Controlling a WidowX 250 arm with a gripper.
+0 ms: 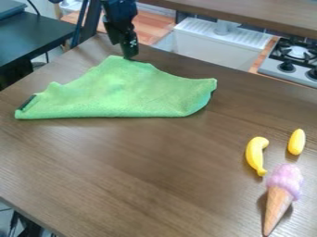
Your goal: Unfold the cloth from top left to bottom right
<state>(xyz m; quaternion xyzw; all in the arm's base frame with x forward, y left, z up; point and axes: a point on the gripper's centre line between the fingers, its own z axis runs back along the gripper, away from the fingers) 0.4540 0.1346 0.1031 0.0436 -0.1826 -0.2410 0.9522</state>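
Shows mostly black on the blocky, hard-edged robot arm [119, 14] at the far side, left of centre, with a faint bluish tinge on the broader upper part. Steps in and out along the outline, with angular sections rather than one smooth tube. Bears small whitish markings [133, 42] low on the right side, bright against the dark casing. Narrows into a slim, matching black gripper [130, 57], longer than wide. Has screws and joint seams too small to tell.
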